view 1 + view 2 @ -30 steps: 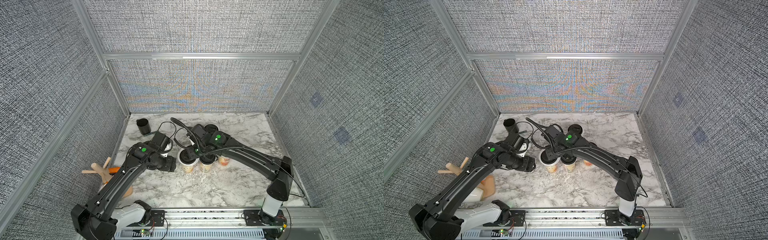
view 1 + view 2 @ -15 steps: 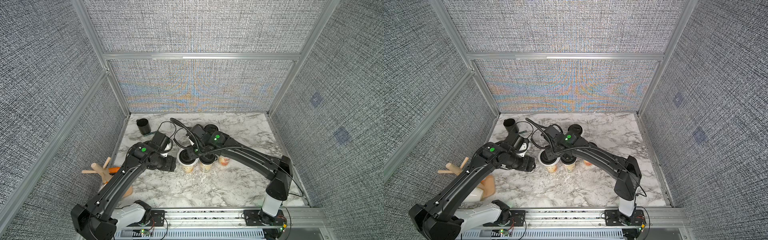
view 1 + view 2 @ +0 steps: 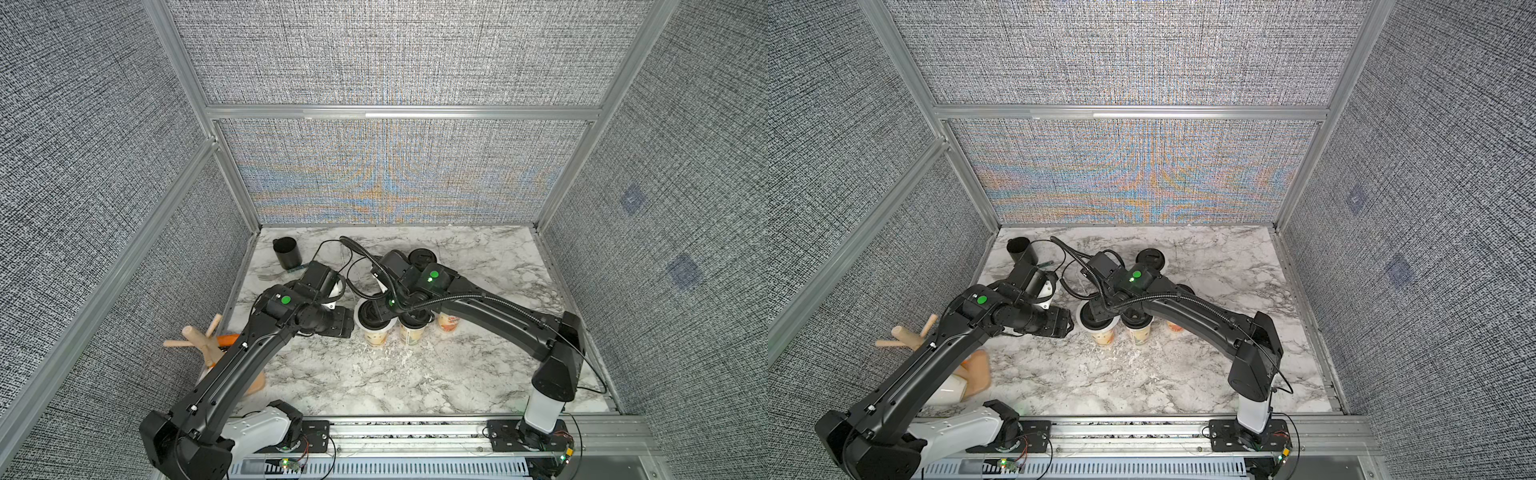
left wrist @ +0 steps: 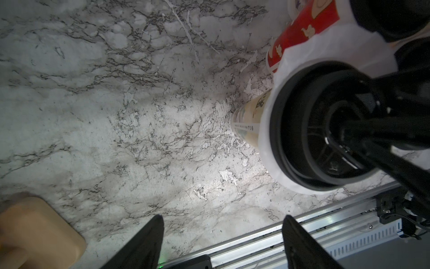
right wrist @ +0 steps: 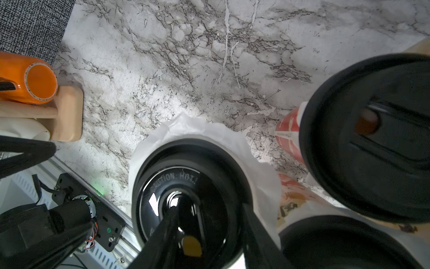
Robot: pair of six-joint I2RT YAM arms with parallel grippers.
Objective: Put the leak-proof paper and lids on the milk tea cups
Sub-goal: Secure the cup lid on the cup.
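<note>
Three tapered cups (image 3: 411, 334), crinkled paper (image 5: 209, 132) — glossy lid (image 5: 186, 186)

My left arm (image 3: 232, 370) and right arm (image 3: 498, 320) are matte black, boxy links — each with a white housing (image 3: 257, 428) nearest the aluminium rail (image 3: 415, 430) and a round green dot (image 3: 285, 299) far from it. A ribbed black cable (image 3: 457, 296) trails along the right one.

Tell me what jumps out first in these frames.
Black lids cap the milk tea cups clustered mid-table, and white leak-proof paper frills out under the lid below the right gripper. The left gripper hangs open over bare marble beside them. An orange mug sits on a wooden rack at the left edge.
</note>
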